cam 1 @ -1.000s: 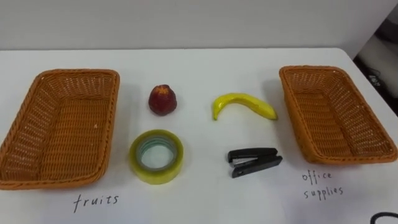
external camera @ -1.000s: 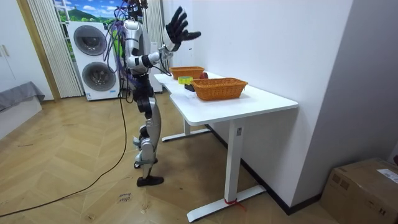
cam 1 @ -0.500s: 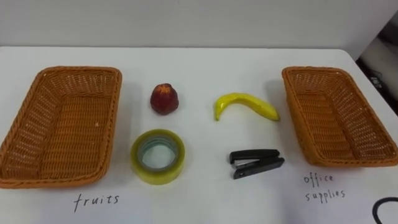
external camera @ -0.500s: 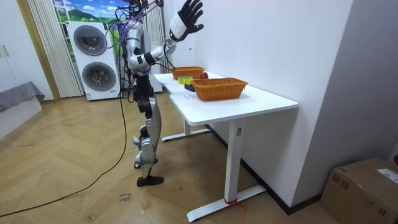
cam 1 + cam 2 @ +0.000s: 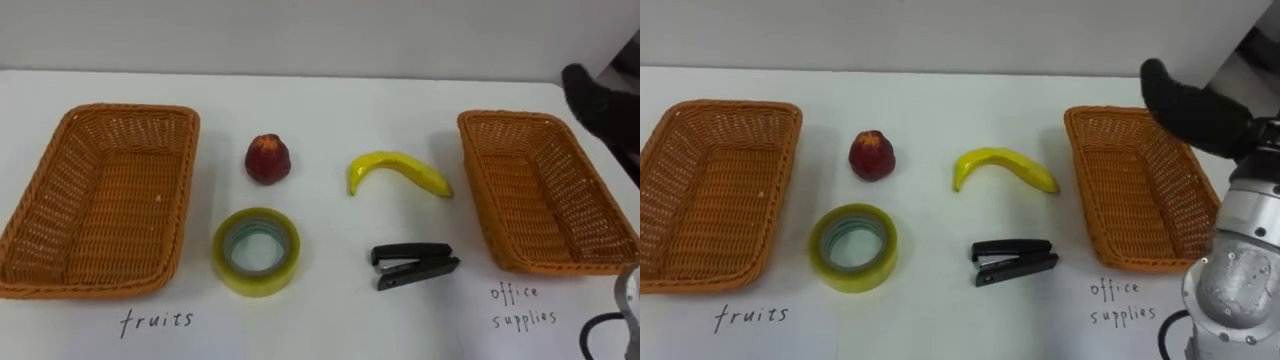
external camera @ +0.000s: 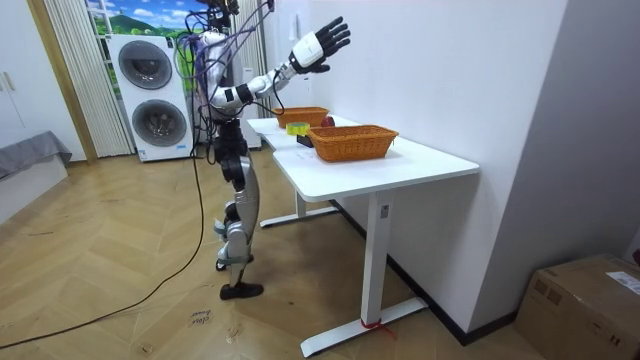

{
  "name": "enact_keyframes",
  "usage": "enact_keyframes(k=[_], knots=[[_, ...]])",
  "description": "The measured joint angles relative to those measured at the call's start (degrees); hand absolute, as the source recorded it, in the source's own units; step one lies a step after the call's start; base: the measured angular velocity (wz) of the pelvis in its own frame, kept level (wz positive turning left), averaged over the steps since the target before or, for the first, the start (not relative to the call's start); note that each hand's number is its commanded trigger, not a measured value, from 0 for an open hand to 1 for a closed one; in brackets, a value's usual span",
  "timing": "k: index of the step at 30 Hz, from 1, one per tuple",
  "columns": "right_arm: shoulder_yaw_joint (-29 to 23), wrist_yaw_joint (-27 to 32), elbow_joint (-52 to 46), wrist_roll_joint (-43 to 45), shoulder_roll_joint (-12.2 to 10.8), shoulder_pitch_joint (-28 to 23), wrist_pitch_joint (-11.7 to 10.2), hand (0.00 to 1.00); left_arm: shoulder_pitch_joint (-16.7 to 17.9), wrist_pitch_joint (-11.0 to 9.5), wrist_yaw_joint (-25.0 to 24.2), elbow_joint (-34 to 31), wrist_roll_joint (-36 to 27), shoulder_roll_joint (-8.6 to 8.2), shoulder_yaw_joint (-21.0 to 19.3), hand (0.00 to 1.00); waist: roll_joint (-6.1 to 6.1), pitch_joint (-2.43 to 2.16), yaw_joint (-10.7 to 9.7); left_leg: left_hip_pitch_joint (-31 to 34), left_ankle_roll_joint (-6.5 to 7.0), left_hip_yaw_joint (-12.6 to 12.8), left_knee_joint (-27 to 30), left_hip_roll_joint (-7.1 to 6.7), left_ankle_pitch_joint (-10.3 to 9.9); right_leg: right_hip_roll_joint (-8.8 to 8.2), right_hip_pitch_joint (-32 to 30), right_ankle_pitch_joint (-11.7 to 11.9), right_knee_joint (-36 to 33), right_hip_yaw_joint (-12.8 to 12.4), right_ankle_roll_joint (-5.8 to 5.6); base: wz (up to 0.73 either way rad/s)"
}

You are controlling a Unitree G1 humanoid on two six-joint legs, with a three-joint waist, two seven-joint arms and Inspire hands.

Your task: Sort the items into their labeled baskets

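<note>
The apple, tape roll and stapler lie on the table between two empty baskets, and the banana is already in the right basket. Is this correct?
No. The left eye view shows the banana also on the table, beside the right basket, not in it. The rest holds.

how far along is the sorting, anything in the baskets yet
Done: nothing, the fruits basket and office supplies basket are empty. In hand: nothing, the right hand is raised open by that basket. Left: red fruit, banana, tape roll and stapler, all lying on the table between them.
</note>
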State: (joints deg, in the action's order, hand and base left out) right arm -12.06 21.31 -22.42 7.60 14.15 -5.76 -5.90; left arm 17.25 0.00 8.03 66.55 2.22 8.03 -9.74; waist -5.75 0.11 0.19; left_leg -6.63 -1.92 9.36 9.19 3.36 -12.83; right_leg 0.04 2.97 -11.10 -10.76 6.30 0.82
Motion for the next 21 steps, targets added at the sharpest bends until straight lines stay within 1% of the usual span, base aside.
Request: enact_keyframes(k=[6, 7, 12, 14, 16, 21], knots=[[0.2, -6.5, 0.0, 0.1, 0.0, 0.0, 1.8, 0.00, 0.0, 0.6, -0.1, -0.3, 0.4, 0.08, 0.0, 0.00, -0.20, -0.12, 0.0, 0.1, 0.00, 0.0, 0.0, 0.01, 0.0, -0.04, 0.3, 0.0, -0.1, 0.1, 0.02, 0.01], [0.2, -7.8, 0.0, 0.1, 0.0, 0.0, 2.2, 0.00, 0.0, 0.9, -0.2, -0.4, 0.9, 0.20, 0.0, 0.00, -0.22, -0.12, 0.0, 0.1, 0.00, 0.0, 0.0, 0.01, 0.0, -0.04, 0.4, 0.0, -0.1, 0.1, 0.03, 0.00], [0.2, -12.0, 0.9, 1.2, 0.0, 0.0, 2.4, 0.00, 0.0, 1.5, -0.3, -0.6, 1.4, 0.31, 0.1, 0.00, -0.01, -0.01, -0.1, 0.0, 0.00, 0.0, 0.1, 0.02, 0.0, -0.10, 0.8, 0.0, 0.0, 0.3, 0.04, 0.01], [0.2, -13.4, 1.2, 2.1, 0.0, 0.1, 3.0, 0.00, 0.0, 1.7, -0.5, -0.6, 2.0, 0.38, 0.2, 0.00, -0.01, -0.02, -0.1, 0.1, 0.00, 0.1, 0.1, 0.02, 0.0, -0.10, 0.8, 0.0, 0.1, 0.3, 0.04, 0.00], [0.2, -15.8, 1.4, 2.8, 0.0, 0.1, 4.1, 0.00, 0.0, 2.2, -1.2, -0.6, 2.5, 0.44, 0.1, 0.00, 0.03, -0.02, -0.1, 0.0, 0.00, 0.1, 0.2, 0.01, 0.0, -0.10, 0.8, 0.0, 0.1, 0.3, 0.04, 0.00], [0.2, -20.2, 1.9, 3.0, 0.0, 0.0, 4.8, 0.00, 0.0, 2.3, -1.3, -0.6, 2.5, 0.42, 0.2, 0.00, 0.07, -0.04, -0.2, 0.0, 0.00, -0.1, 0.2, 0.02, 0.0, -0.10, 0.8, 0.0, 0.1, 0.4, 0.05, 0.00]])
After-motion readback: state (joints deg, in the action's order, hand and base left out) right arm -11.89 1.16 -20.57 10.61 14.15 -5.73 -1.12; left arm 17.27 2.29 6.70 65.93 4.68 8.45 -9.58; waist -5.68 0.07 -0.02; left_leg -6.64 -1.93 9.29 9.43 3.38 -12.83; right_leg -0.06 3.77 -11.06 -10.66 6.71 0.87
